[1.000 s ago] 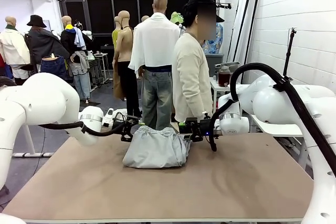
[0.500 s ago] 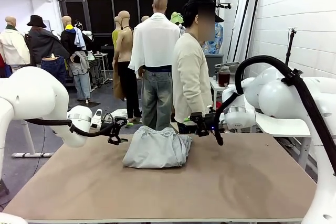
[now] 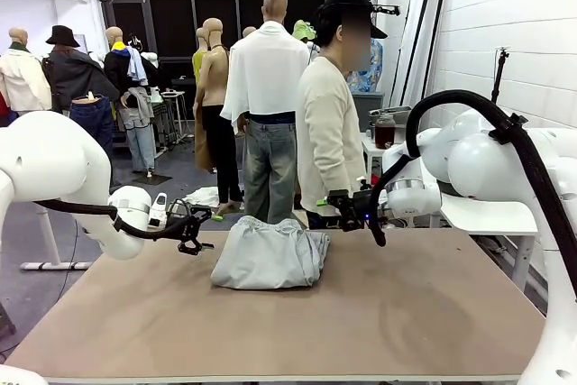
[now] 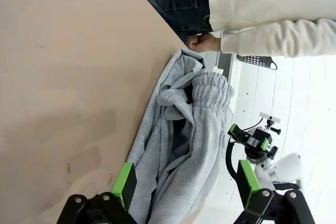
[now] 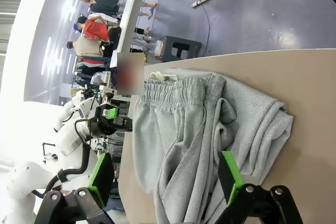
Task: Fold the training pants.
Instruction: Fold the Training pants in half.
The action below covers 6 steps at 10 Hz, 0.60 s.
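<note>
Folded into a thick, rumpled bundle, the training pants (image 3: 269, 257) lie on the table (image 3: 388, 313) toward its far edge, a little left of the middle. Gathered elastic waistband (image 5: 173, 94) turned up on top in the right wrist view, with folds of grey jersey bunched beside and under it; a dark hollow between layers shows in the left wrist view (image 4: 181, 145).

Left hand (image 3: 191, 230) just off the bundle's left side, held low over the table, clear of the cloth — fingers spread wide with nothing between them. Same hand seen along its own green pads (image 4: 125, 184), the pants lying beyond and between them, not touched.

Right hand (image 3: 341, 211) off the bundle's far right corner, a little above the table edge, fingers likewise spread and gripping nothing. Green pads (image 5: 230, 176) in its own view stand wide apart, grey cloth lying past them — apart from the fingers as far as can be told.

A person (image 3: 330, 123) in a cream top stands at the table's far side, just behind the bundle's right end; a hand (image 4: 202, 42) hangs near the far table edge close to the pants' waistband end.
</note>
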Available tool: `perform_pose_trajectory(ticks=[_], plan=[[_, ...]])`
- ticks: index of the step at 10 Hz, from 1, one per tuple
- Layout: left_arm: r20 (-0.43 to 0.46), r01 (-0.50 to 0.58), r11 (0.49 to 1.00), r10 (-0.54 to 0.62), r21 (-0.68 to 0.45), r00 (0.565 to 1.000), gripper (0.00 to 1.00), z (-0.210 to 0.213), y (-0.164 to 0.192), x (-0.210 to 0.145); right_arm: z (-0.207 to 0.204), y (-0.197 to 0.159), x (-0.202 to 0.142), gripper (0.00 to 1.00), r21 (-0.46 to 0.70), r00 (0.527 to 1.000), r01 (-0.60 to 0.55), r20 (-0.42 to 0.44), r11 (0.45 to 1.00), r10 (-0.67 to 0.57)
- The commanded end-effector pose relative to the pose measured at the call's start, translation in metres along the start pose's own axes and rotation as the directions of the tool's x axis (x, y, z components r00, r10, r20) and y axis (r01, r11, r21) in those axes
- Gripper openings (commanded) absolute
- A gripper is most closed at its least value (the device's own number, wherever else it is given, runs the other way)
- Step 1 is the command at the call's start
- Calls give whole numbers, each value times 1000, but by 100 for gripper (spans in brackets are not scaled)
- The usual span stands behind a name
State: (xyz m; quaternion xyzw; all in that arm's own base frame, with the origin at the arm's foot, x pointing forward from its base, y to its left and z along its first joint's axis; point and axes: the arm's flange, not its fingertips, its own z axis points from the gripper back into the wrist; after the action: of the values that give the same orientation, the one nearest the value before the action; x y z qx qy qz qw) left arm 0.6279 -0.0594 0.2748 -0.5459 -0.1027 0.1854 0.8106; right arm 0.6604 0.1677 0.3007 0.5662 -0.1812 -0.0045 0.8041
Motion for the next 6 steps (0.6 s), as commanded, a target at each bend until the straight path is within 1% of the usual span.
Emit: perform_pose_trajectory(ticks=[1, 6], plan=[[-18, 3, 1000, -2, 17, 1000, 100, -3, -2, 3, 0, 0, 0, 100, 0, 1000, 2, 3, 1000, -2], [-18, 3, 1000, -2, 17, 1000, 100, -3, -2, 3, 0, 0, 0, 100, 0, 1000, 2, 3, 1000, -2]])
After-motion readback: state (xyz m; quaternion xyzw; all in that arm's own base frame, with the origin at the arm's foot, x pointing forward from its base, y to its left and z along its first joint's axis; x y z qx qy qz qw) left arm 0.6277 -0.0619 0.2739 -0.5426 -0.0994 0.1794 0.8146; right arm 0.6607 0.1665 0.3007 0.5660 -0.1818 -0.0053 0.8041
